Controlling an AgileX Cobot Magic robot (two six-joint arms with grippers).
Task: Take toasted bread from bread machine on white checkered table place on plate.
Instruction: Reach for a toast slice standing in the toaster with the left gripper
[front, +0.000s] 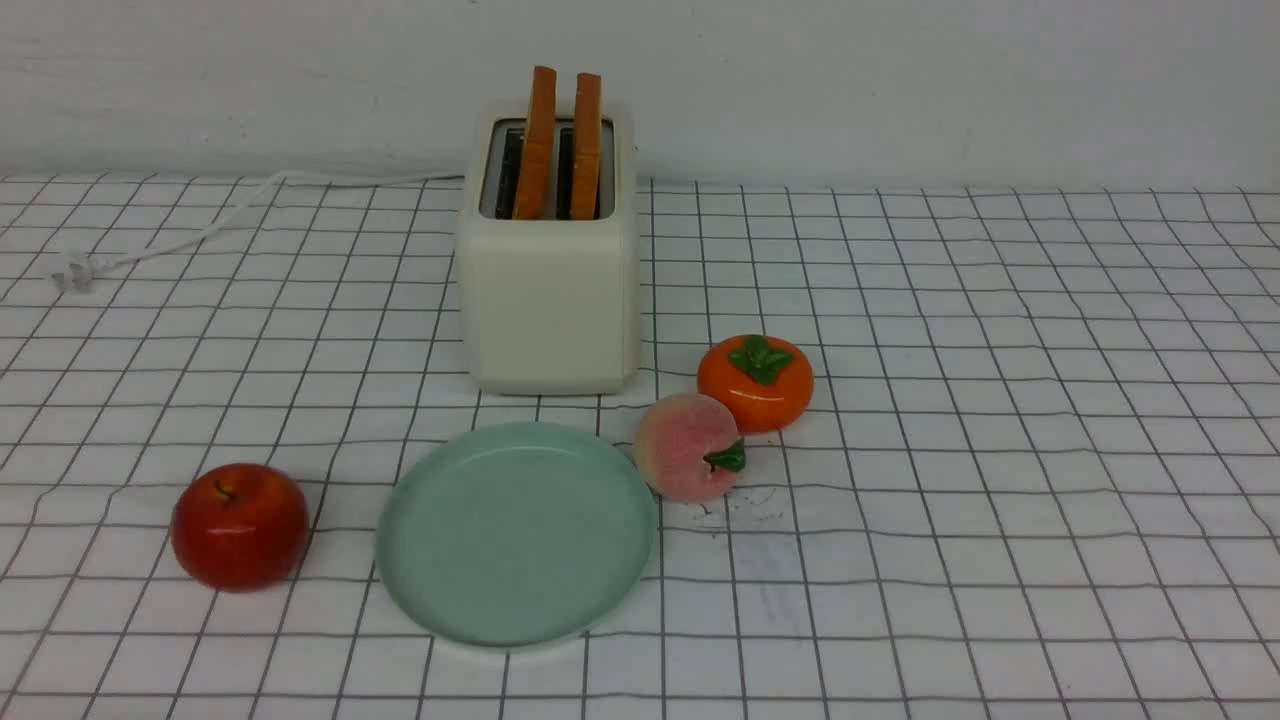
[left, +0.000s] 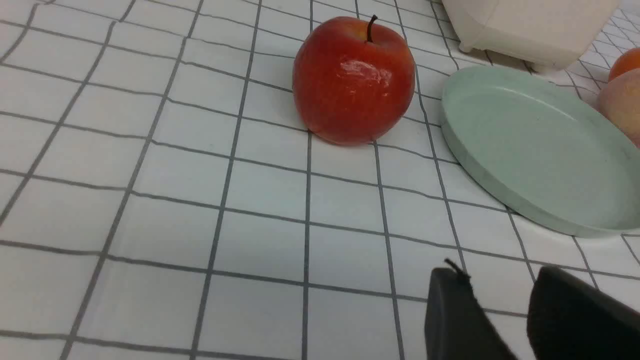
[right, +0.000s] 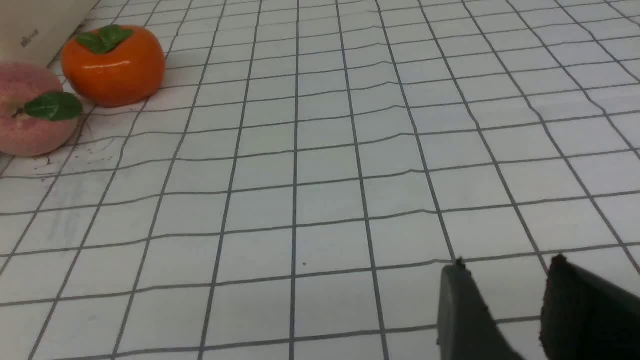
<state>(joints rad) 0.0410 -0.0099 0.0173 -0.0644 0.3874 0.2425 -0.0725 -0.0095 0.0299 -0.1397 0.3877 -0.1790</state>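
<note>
- Two orange-brown-crusted toast slices (front: 537, 150) stand upright in the slots of the cream-white boxy toaster (front: 548, 290), upper centre of the front view.
- left black fingers (left: 450, 315) and right black fingers (right: 462, 315): parted, gripping nothing, well apart from the toast.

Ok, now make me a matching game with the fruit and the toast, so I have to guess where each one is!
Things:
1. red apple
2. toasted bread
3. peach
4. persimmon

Places:
A. close against the right rim of the plate
B. standing up in the slots of the bread machine
C. behind the peach, near the bread machine's right front corner
D. left of the plate, with a gap between them

Pairs: 1-D, 2-B, 3-A, 4-C
</note>
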